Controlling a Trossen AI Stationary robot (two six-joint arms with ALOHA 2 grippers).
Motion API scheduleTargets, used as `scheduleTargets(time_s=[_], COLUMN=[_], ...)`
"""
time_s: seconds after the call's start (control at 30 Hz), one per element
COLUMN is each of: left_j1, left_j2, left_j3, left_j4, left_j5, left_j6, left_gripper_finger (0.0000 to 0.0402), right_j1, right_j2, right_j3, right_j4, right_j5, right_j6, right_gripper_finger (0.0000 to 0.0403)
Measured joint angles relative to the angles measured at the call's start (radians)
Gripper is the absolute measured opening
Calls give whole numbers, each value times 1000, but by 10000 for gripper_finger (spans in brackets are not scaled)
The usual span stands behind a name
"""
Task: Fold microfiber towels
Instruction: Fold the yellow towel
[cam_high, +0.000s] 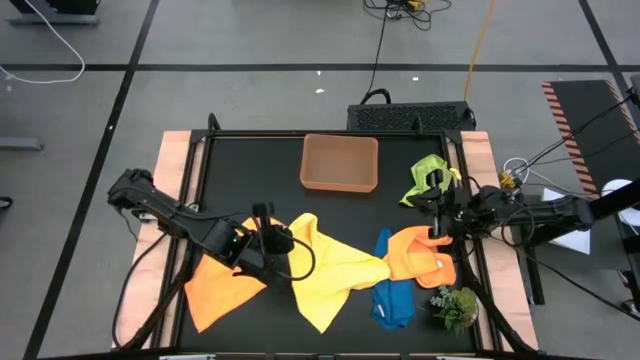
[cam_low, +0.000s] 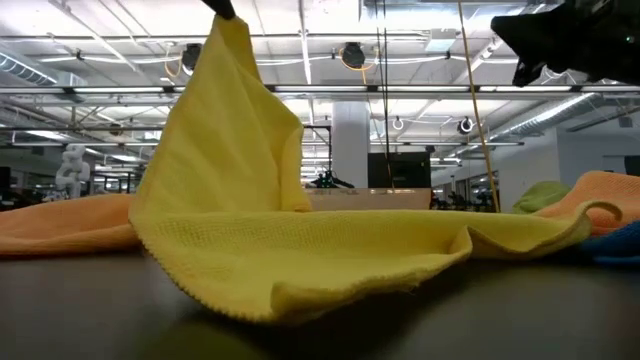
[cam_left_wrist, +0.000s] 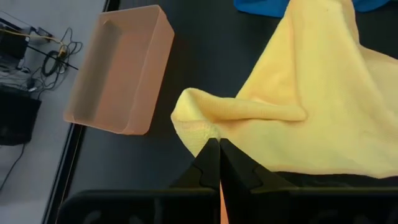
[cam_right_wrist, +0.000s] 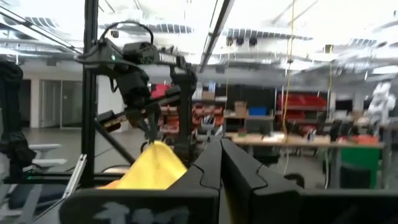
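Observation:
My left gripper (cam_high: 290, 238) is shut on a corner of the yellow towel (cam_high: 335, 265), which lies mid-table and rises to a peak in the low view (cam_low: 230, 120). An orange towel (cam_high: 225, 285) lies flat under my left arm. A second orange towel (cam_high: 420, 255), a blue towel (cam_high: 393, 302) and a lime green towel (cam_high: 425, 178) lie at the right. My right gripper (cam_right_wrist: 219, 149) hovers above the right orange towel, pointing level toward the table's left. It is shut, with nothing showing between its fingers. My left gripper pinches the yellow towel's folded-over corner (cam_left_wrist: 200, 127) between its two fingers, at their free ends. The fingers slant down from the table's left. The corner is lifted high (cam_low: 228, 30), the cloth hangs below it, and the towel's broad lower part (cam_low: 320, 260) lies on the table.
A shallow tan tray (cam_high: 340, 162) stands at the far middle. A small green plant sprig (cam_high: 455, 305) lies at the near right corner. Bare black table shows between the tray and the yellow towel and along the near edge.

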Motion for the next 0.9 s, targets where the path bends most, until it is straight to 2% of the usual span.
scheduleTargets(time_s=[0.2,0.47,0.7,0.9], left_j1=[1,9,38,42], left_j2=[0,0,0,0], left_j3=[0,0,0,0], left_j4=[9,84,101,102], left_j5=[-1,-1,7,8], left_j6=[3,75,80,80], left_gripper_finger=[0,0,0,0], right_j1=[0,0,25,59], right_j2=[144,410,650,892], right_j3=[0,0,50,182], right_j4=[38,242,301,307], right_j5=[-1,-1,-4,-2], right_j6=[95,139,146,146], right_gripper_finger=[0,4,54,100])
